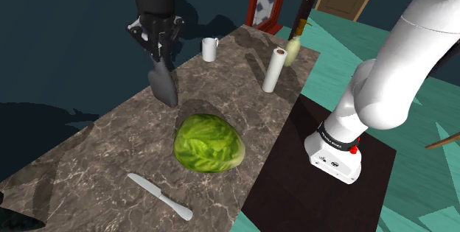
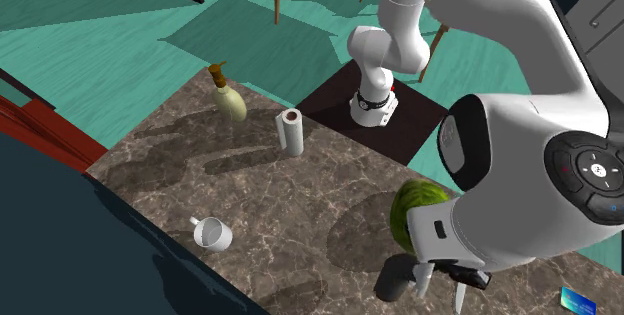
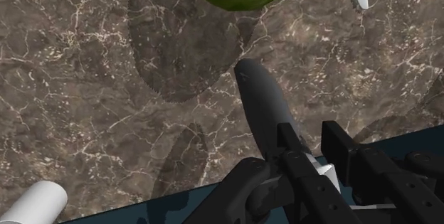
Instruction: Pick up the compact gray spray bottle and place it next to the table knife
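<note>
The gripper, its 2 black fingers clamped on the head of the compact gray spray bottle, dangles the bottle base-down over a marble-patterned table. Whether the base has cleared the top cannot be told for certain, though it appears just off the surface. The bottle hangs near the table's far edge in the shoulder view, with a green leafy head lying between it and the table knife, which rests close to the near edge. A white mug, a white paper roll and a pale yellow bottle stand well apart toward the table's far end. The spray bottle looks small, stiff and probably light, so 1 arm should carry it easily. Its smooth, tapering body seems likely to slip, making the narrow head by the trigger, where the fingers now sit, the safer hold. It could swing or tip on set-down beside the knife.
</note>
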{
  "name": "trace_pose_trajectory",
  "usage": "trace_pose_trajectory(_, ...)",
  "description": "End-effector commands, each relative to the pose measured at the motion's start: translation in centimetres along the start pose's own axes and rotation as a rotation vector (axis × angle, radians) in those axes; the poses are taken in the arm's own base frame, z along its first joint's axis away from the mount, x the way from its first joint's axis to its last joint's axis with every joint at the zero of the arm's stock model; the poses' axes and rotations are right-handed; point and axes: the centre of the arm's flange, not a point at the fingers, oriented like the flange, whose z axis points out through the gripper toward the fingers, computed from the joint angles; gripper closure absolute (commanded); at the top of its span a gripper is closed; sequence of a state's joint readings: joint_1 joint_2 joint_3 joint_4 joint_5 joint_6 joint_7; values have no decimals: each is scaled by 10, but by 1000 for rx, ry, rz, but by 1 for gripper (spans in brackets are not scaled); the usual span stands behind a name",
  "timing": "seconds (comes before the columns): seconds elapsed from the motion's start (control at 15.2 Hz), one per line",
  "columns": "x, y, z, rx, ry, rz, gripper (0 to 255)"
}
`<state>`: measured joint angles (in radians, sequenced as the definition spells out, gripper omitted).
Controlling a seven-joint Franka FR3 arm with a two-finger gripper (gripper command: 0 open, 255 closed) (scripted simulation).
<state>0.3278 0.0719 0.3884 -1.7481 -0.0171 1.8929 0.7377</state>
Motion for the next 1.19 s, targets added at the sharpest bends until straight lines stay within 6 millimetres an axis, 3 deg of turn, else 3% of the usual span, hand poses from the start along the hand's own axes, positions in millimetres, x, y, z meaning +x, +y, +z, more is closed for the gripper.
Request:
trace_pose_trajectory(0.0,-5,-21,12,1,1,1,255)
trace_pose_trajectory(0.33,-10,-72,40,1,1,1,255)
trace_pose_trajectory(1.12,-13,-68,105,1,1,1,255)
